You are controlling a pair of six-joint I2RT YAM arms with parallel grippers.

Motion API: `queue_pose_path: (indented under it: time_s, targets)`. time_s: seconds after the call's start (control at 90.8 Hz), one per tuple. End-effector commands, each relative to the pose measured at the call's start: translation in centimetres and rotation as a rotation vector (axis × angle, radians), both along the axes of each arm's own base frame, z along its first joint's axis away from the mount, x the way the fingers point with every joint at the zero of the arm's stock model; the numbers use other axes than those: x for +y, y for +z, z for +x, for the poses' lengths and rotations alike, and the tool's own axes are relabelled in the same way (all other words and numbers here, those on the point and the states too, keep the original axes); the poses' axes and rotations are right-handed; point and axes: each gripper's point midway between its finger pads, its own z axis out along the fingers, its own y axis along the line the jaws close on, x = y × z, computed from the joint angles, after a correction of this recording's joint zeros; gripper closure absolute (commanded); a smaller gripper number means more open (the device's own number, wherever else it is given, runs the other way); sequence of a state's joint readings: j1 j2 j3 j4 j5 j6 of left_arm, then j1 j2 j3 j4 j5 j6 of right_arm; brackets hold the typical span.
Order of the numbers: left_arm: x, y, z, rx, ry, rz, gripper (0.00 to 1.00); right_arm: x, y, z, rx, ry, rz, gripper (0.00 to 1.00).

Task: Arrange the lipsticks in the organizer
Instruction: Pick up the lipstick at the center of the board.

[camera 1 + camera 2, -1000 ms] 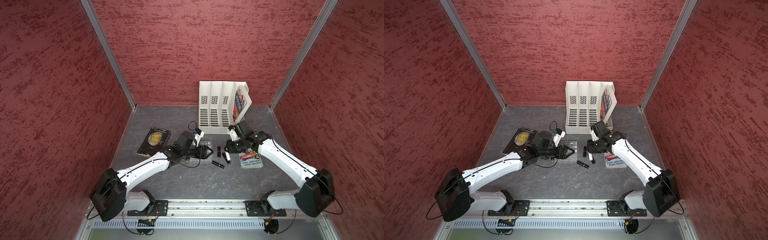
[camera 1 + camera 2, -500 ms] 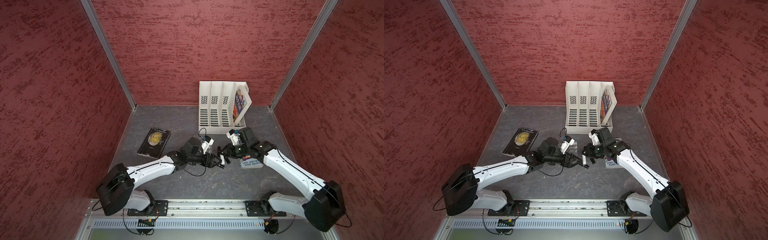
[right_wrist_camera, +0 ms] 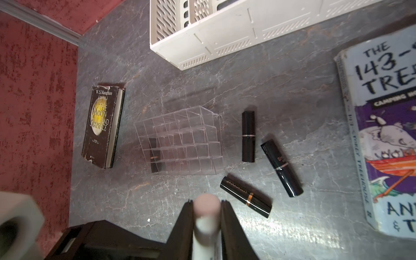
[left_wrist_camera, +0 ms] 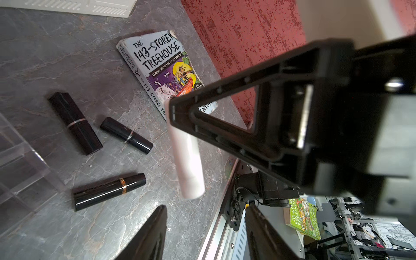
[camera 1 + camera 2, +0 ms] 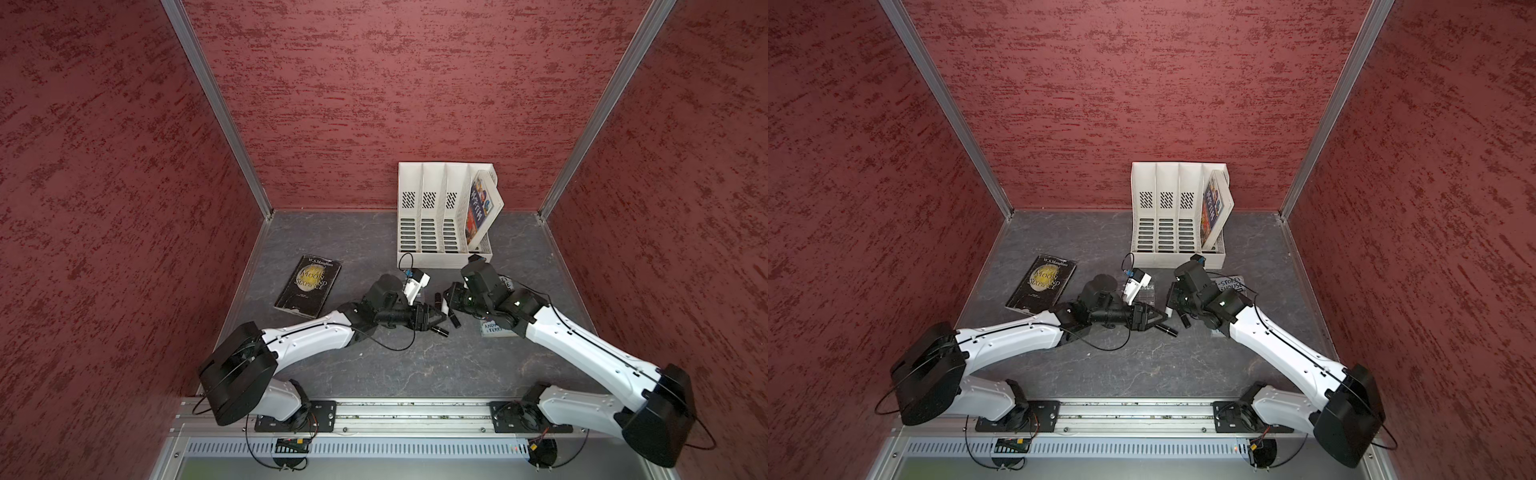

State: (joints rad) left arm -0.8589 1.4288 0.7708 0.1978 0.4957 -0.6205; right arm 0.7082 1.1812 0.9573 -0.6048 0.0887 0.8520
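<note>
1. Grey tabletop [image 5: 415,365] spans the cell. My left arm stretches low toward centre, left gripper [image 5: 440,318] jaws open near the white lipstick [image 4: 188,157].
2. I see the organizer [image 3: 180,141] just behind, one black lipstick [image 3: 153,155] inside, and three loose black lipsticks [image 3: 248,136] beside it.
3. My right arm bends inward, right gripper [image 3: 206,202] pinching the white lipstick above the table.

Organizer [image 3: 180,139] clear smooth plastic; black lipsticks [image 3: 248,137] glossy; white lipstick [image 3: 206,216] matt; walls [image 5: 374,83] rough.

Legible print, three items.
On the pale blue paperback [image 4: 157,65]: "THE 143-STOREY TREEHOUSE", "CAMPING HOOTS AND SOGGY BOOTS!"; on the black paperback [image 3: 102,126]: "W.S. Maugham", "THE MOON AND SIXPENCE"; on one black lipstick [image 3: 281,167]: "SH", remainder unreadable.
</note>
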Motion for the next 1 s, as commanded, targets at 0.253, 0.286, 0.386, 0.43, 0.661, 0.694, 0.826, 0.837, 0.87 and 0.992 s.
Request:
queue_pose_path:
  time_s: [0.253, 0.286, 0.386, 0.43, 0.661, 0.694, 0.826, 0.837, 0.87, 0.992]
  targets:
    - [-1.6, 0.1, 1.8, -0.043, 0.006, -0.009, 0.51, -1.6, 2.1, -0.2, -0.032, -0.205, -0.11, 0.87]
    - [-1.8, 0.3, 1.9, -0.048, 0.004, -0.013, 0.51, -1.5, 2.0, -0.2, -0.028, -0.211, -0.115, 0.87]
    - [-2.3, 0.5, 1.9, -0.056, -0.007, -0.018, 0.54, -1.3, 1.9, -0.2, -0.019, -0.223, -0.118, 0.87]
    - [-2.5, 0.5, 1.8, -0.061, -0.013, -0.017, 0.54, -1.3, 1.8, -0.2, -0.016, -0.23, -0.122, 0.87]
    - [-3.3, 0.8, 1.7, -0.084, -0.02, -0.023, 0.58, -0.9, 1.8, 0.0, -0.01, -0.252, -0.129, 0.86]
    - [-3.4, 1.0, 1.7, -0.091, -0.021, -0.027, 0.58, -0.9, 1.7, -0.1, -0.007, -0.255, -0.133, 0.86]
    - [-3.8, 1.3, 1.7, -0.108, -0.028, -0.035, 0.62, -0.9, 1.9, -0.1, -0.01, -0.26, -0.116, 0.86]
    - [-3.8, 1.3, 1.7, -0.109, -0.029, -0.036, 0.63, -0.9, 1.9, -0.1, -0.01, -0.261, -0.115, 0.85]
    - [-4.0, 1.3, 1.6, -0.111, -0.033, -0.037, 0.67, -0.8, 1.9, -0.1, -0.009, -0.26, -0.112, 0.85]
    - [-4.3, 1.3, 1.4, -0.11, -0.046, -0.041, 0.77, -0.4, 1.7, -0.1, 0.001, -0.251, -0.103, 0.82]
